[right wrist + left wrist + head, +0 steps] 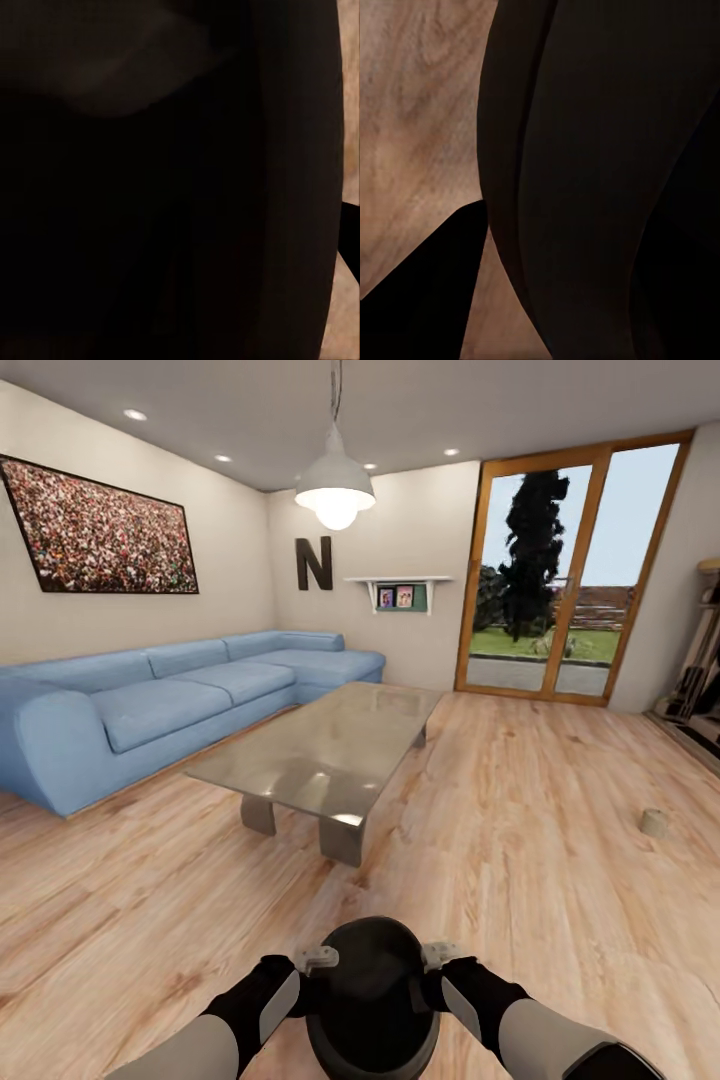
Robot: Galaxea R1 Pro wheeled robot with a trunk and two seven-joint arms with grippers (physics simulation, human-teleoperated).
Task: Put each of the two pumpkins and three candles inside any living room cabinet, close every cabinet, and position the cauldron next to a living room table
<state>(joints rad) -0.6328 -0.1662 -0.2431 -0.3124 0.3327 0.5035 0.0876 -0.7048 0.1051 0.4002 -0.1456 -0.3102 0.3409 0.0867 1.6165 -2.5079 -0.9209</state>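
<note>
While both arms press against its sides, the cauldron (372,1000) hangs low before the robot, well short of the glass table (320,755). A candle (655,823) sits on the floor right of the table. Whether either arm's jaws are open, I cannot tell.

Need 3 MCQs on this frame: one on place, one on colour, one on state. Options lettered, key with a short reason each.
1. Where is the candle?
A. on the glass table
B. on the floor right of the table
C. on the sofa

2. What colour is the sofa?
A. blue
B. grey
C. red

3. How is the cauldron supported?
A. resting on the table
B. held between both grippers
C. standing beside the sofa

Key: 1 B, it sits on bare wood floor. 2 A, light blue cushions. 3 B, left gripper and right gripper flank it.
</note>
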